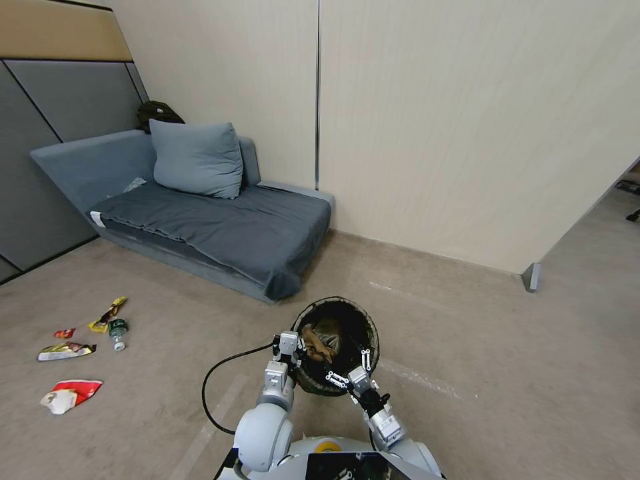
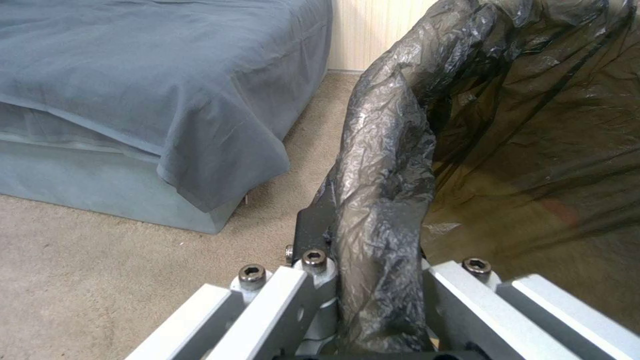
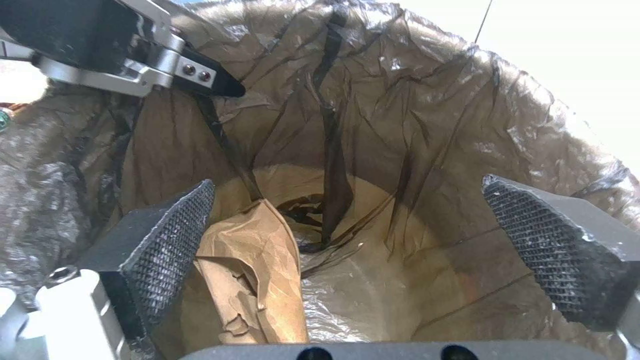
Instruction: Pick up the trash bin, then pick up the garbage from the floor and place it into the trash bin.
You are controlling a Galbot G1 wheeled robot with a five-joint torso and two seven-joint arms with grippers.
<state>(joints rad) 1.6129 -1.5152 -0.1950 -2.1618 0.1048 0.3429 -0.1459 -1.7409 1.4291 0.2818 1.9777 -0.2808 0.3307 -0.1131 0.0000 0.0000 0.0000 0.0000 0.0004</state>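
From the head view, the trash bin (image 1: pixel 337 343) is held up in front of the robot's torso, off the carpet, with the left gripper (image 1: pixel 288 345) at its left rim and the right gripper (image 1: pixel 353 380) poised at the near rim, so the first step looks done. The garbage (image 1: pixel 70 393) is scattered on the floor (image 1: pixel 500 373) well to the robot's left: a red-and-white wrapper, a yellow wrapper (image 1: pixel 107 315), a small bottle (image 1: pixel 118 333) and other packets, so most of the collecting seems left. The carpet between robot and litter lies open; the sofa (image 1: pixel 200 220) stands beyond it against the wall (image 1: pixel 467 133), and a black cable (image 1: pixel 220 380) loops by the left arm, which could snag on a turn. In the left wrist view, the left gripper (image 2: pixel 380 300) is clamped on the bin's bag-covered rim (image 2: pixel 387 165), its fingers pressed either side of the bunched liner; the sofa's hanging blanket corner (image 2: pixel 220 165) sits near. In the right wrist view, the right gripper (image 3: pixel 373 250) hangs over the bin's mouth with its pads (image 3: pixel 170 240) spread wide and holding nothing; a crumpled brown paper (image 3: pixel 253 265) already lies inside, and the left gripper's finger (image 3: pixel 200 75) shows at the far rim.
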